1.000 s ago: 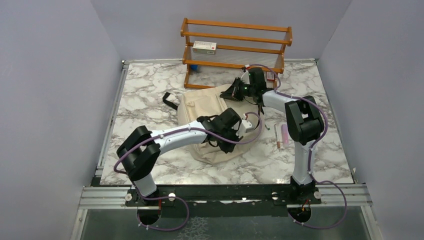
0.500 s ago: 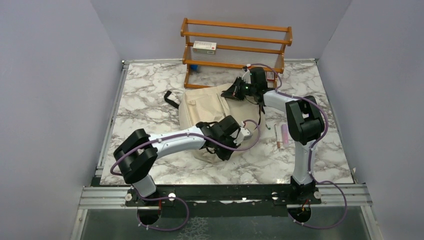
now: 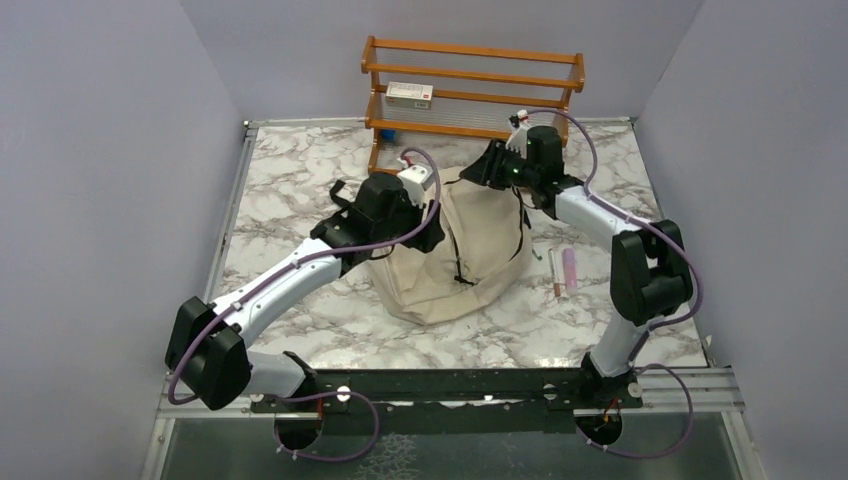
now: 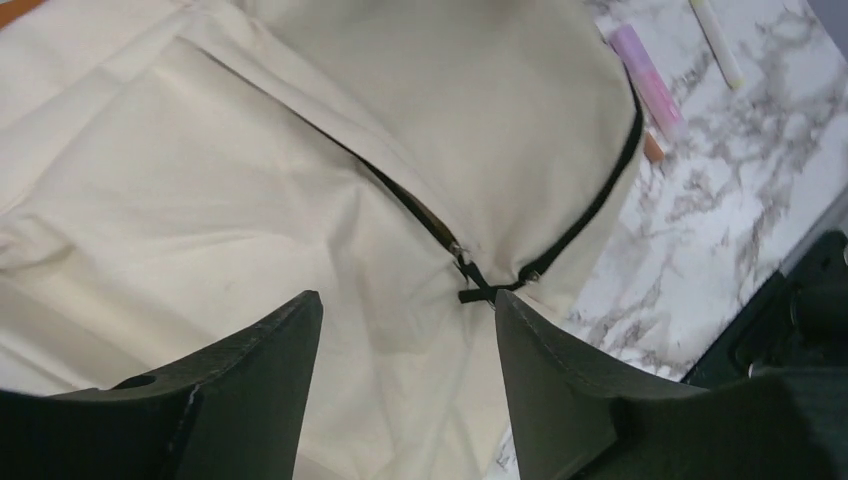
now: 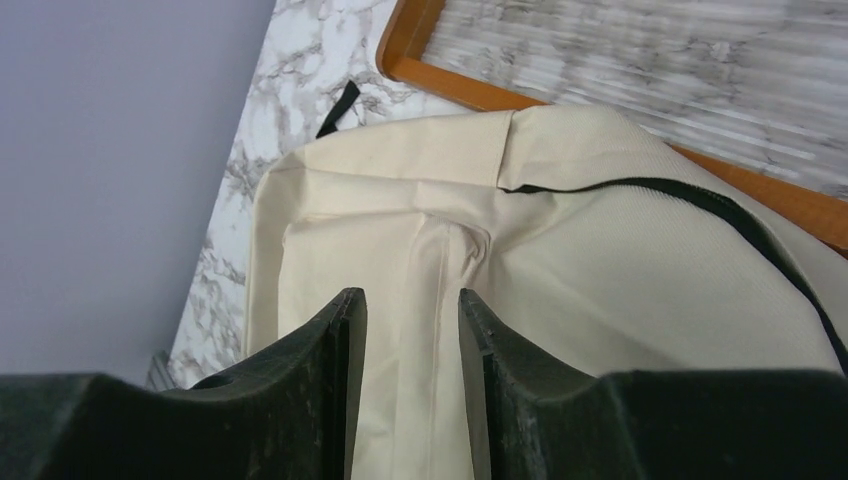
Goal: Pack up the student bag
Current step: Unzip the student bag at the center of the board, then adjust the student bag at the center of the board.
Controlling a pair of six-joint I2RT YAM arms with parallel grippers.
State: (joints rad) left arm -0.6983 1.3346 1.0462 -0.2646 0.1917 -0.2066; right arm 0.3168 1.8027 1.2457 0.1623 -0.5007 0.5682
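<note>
The student bag (image 3: 480, 250), a cream canvas backpack with black zippers, lies on the table's middle. My left gripper (image 3: 428, 228) is at its upper left side. In the left wrist view that gripper (image 4: 408, 300) is open over the bag's cloth (image 4: 250, 180), with nothing between its fingers and a black zipper pull (image 4: 470, 285) just beyond the right finger. My right gripper (image 3: 478, 172) is at the bag's far top edge. In the right wrist view it (image 5: 410, 295) is open above the cloth (image 5: 600, 280), with a fabric fold showing behind the gap.
A wooden rack (image 3: 470, 95) stands at the back with a small box (image 3: 409, 95) on a shelf. A pink pen (image 3: 568, 268) and a thinner pen (image 3: 555, 275) lie on the marble right of the bag. A black strap (image 3: 340, 195) trails out on the bag's left.
Both grippers have opened. The bag still lies on the table, much as before. My left arm has swung from the bag's near right to its far left, and the right gripper has risen.
</note>
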